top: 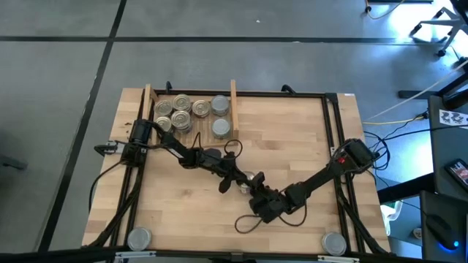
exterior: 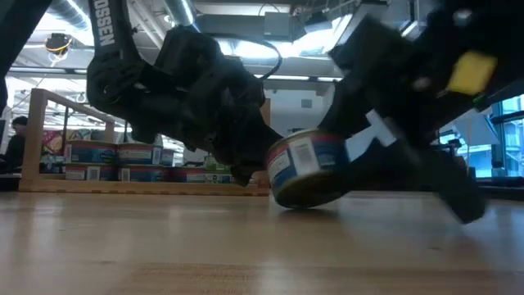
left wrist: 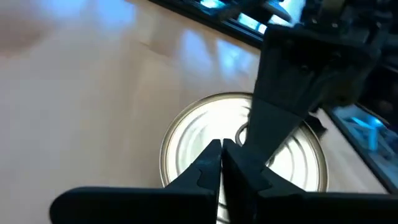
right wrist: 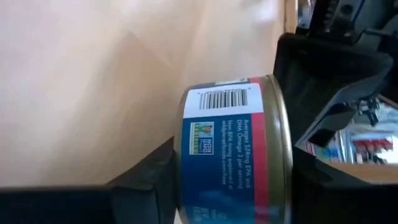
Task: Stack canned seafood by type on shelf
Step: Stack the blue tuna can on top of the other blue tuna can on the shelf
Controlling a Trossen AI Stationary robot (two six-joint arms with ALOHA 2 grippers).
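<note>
Tin [exterior: 307, 170] tilts off the desk [top: 292, 146], pinched by the right pincer [top: 257, 196] while the left pincer [top: 232, 183], pressed together at its nine o'clock, steadies it.

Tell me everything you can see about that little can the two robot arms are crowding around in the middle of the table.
The can is a short round metal tin with a shiny ringed top and a blue, red and white paper label bearing a barcode. It is tilted, with one edge lifted off the wooden table. The right gripper has its dark fingers on the can's top and bottom, closed on it. The left gripper, fingers pressed together, sits against the can's top. It is apart from the cans on the shelf.
</note>
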